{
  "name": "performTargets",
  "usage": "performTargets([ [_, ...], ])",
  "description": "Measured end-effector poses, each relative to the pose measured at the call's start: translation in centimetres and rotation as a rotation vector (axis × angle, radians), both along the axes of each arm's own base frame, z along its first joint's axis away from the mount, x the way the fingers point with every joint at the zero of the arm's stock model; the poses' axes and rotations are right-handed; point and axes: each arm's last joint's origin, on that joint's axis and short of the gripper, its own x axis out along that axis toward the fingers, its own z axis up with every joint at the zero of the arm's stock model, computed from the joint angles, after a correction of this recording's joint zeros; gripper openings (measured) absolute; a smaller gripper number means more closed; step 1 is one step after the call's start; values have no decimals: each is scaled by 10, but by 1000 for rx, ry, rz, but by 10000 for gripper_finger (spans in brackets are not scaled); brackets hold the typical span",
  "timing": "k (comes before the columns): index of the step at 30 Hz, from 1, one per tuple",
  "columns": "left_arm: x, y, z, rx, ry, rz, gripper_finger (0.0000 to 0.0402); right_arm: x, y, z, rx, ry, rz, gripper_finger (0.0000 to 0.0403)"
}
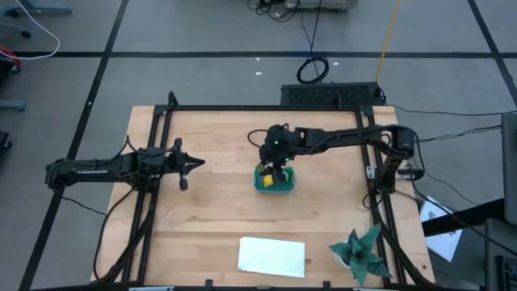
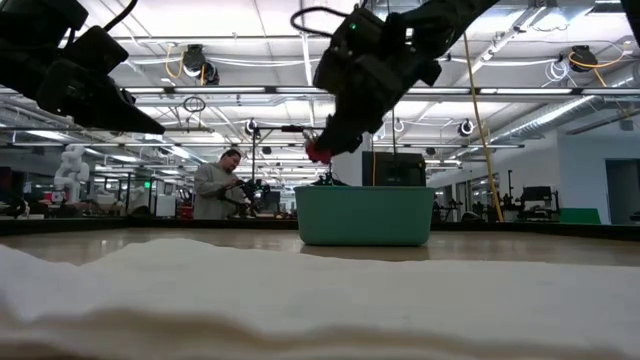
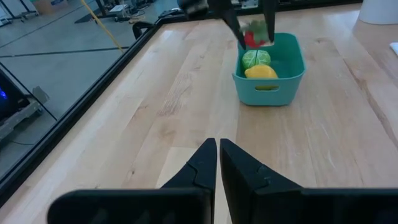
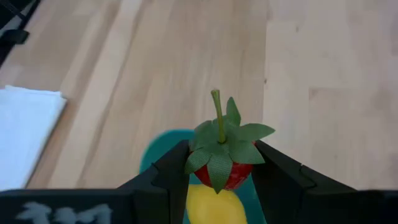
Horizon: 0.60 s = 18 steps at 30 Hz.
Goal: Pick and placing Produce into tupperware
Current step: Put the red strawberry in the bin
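In the high view, the right hand (image 1: 276, 167) hangs over the teal tub (image 1: 275, 180) near the worktop's (image 1: 218, 210) centre, with a lemon (image 1: 267, 180) showing in the tub; the left hand (image 1: 182, 164) waits at nine o'clock, pressed together, a white sheet (image 1: 272, 255) lies at six o'clock and a spiky plant (image 1: 361, 252) at five o'clock. In the low view, the right hand (image 2: 318, 148) pinches a red strawberry (image 2: 318, 152) just above the tub's (image 2: 365, 215) rim; a person (image 2: 215, 187) stands far behind. The left wrist view shows a green ball (image 3: 255, 58) and the lemon (image 3: 261, 72) touching inside the tub (image 3: 270, 94), the strawberry (image 3: 253, 40) above them. The right wrist view shows the fingers (image 4: 168, 171) clamping the leafy strawberry (image 4: 225, 163) over the lemon (image 4: 214, 205).
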Motion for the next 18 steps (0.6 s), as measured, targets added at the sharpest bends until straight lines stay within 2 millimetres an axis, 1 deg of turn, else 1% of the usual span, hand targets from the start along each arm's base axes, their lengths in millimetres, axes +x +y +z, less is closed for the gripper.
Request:
performTargets([
  [4,0,0,0,0,0,0,26,4,-1,-12,37,35,-33,141],
  [8,0,0,0,0,0,0,26,5,0,-15,52,49,-44,141],
  [13,0,0,0,0,0,-1,26,5,3,-15,16,38,4,141],
  [15,0,0,0,0,0,-1,26,4,3,-15,-2,31,47,141],
  [18,0,0,0,0,1,-1,26,2,3,-17,-73,29,129,141],
])
